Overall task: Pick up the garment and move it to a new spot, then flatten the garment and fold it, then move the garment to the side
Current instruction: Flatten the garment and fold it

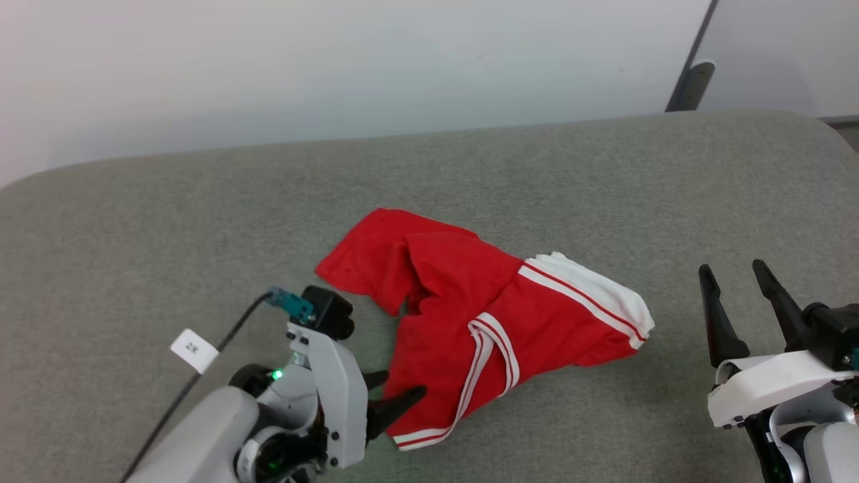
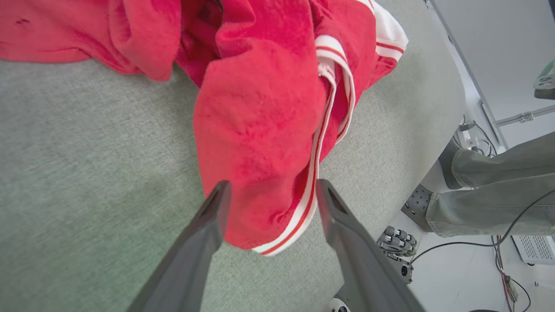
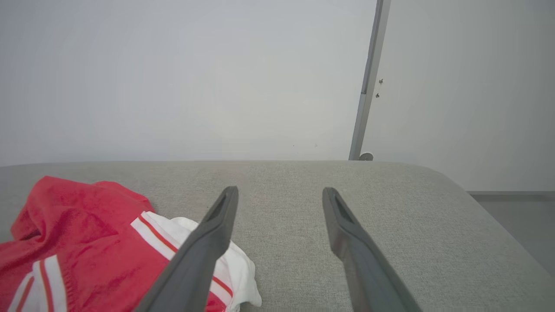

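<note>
Soft, fuzzy red cloth garment lies on matt, coarse-woven grey upholstery.

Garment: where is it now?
Head view: the garment lies crumpled centrally on the grey padded surface, its near hem at the open left claw; the right claw stands clear to its right.

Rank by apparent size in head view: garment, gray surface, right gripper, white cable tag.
1. Gray surface
2. garment
3. right gripper
4. white cable tag
Gripper is nearer the camera, so that's looks only.
</note>
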`<state>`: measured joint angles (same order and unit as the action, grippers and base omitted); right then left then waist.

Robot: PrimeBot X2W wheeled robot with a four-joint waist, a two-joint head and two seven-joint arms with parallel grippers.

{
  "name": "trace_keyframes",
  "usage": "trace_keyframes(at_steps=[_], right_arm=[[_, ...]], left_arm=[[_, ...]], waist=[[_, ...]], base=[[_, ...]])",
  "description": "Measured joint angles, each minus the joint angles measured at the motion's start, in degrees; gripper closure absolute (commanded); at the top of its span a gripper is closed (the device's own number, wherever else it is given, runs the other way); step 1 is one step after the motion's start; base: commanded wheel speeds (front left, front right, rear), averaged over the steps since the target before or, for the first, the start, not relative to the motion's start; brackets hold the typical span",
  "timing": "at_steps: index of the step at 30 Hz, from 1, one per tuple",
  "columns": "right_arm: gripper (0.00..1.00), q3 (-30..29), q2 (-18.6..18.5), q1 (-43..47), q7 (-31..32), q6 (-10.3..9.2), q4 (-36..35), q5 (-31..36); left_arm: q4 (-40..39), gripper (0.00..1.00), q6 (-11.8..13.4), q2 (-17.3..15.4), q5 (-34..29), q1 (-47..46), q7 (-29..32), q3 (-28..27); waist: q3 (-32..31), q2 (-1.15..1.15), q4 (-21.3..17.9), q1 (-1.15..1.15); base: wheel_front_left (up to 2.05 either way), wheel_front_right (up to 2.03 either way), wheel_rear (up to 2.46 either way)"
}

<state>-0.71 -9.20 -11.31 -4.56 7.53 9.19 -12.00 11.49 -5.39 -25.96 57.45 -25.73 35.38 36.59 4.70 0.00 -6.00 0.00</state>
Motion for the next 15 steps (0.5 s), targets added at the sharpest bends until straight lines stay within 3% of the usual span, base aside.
trace_keyframes(at_steps=[11,12,13,14,15], right_arm=[[0.00,-0.20,-0.27,-0.44,-0.56,0.00,1.37,-0.08],[0.00,-0.23,-0.26,-0.57,-0.57,0.00,1.46,-0.08],[0.00,-0.25,-0.23,-0.79,-0.57,0.00,1.55,-0.08],[0.00,-0.26,-0.21,-1.00,-0.57,0.00,1.56,-0.08],[0.00,-0.25,-0.21,-1.07,-0.57,0.00,1.54,-0.07]], left_arm=[[8.24,0.00,-1.01,3.70,0.51,0.50,-3.53,1.48],[9.09,0.16,-1.18,4.07,0.59,0.44,-3.72,1.62],[9.95,0.89,-1.20,4.37,0.67,0.32,-3.99,1.77],[10.85,1.00,-1.31,4.65,1.02,0.13,-4.25,1.78],[11.63,1.00,-1.48,4.72,1.14,-0.17,-4.46,1.89]], waist=[[1.17,0.00,-0.90,0.00],[1.23,0.00,-0.84,0.00],[1.29,0.00,-0.77,0.00],[1.35,0.00,-0.72,0.00],[1.44,0.00,-0.68,0.00]], base=[[0.00,0.00,0.00],[0.00,0.00,0.00],[0.00,0.00,0.00],[0.00,0.00,0.00],[0.00,0.00,0.00]])
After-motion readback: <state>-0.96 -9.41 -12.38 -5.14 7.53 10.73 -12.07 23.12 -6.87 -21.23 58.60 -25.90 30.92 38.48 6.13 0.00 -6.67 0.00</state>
